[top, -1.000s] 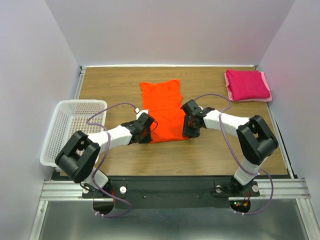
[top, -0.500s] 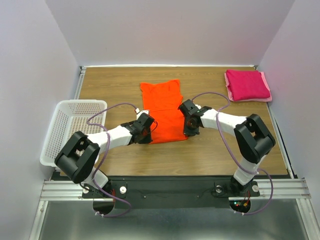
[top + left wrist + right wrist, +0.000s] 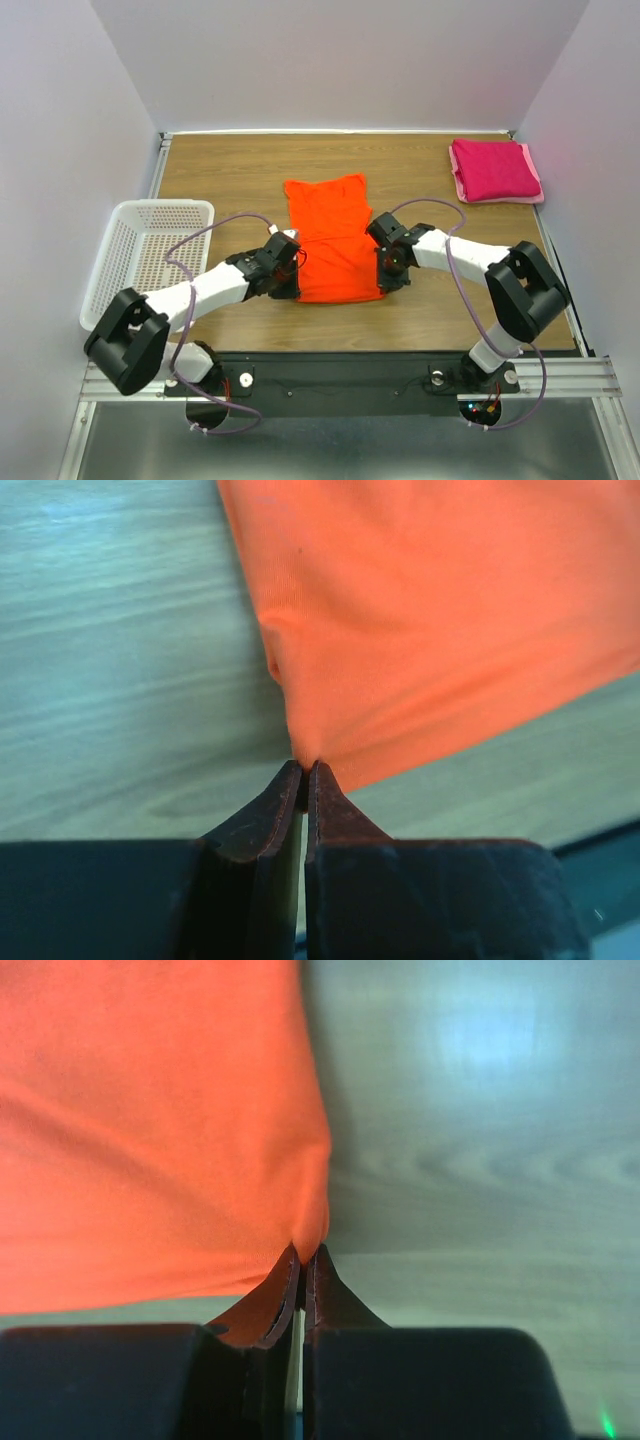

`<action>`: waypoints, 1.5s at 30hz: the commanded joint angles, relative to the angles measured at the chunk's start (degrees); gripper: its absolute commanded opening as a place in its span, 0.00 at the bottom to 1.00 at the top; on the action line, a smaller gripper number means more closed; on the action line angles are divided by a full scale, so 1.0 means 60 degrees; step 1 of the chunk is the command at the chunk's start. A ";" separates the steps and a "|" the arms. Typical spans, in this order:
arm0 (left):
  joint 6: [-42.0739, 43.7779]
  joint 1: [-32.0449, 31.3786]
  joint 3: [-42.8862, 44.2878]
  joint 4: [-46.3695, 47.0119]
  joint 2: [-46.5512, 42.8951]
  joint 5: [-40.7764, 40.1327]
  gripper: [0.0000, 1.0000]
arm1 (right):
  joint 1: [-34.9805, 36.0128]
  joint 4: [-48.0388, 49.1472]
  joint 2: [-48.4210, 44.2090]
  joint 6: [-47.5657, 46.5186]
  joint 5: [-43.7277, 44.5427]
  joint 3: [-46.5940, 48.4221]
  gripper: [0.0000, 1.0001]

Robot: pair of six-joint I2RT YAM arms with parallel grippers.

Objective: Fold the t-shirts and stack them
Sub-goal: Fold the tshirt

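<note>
Both wrist views cut the orange shirt (image 3: 430,610) off at 12 o'clock. From above, left gripper (image 3: 294,285) and right gripper (image 3: 383,279) hid its near corners.

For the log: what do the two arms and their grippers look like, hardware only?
The left arm and right arm both have white links joined by bulky black joints. A lavender cable loops loosely along each. The left gripper and right gripper have black bodies with dark fingers tapering to thin tips. No markings are visible.
</note>
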 commanded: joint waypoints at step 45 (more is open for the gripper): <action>0.2619 0.2880 0.6389 0.0203 0.3037 -0.1989 0.00 | -0.2067 -0.3705 0.4412 -0.3375 0.0944 1.1253 0.01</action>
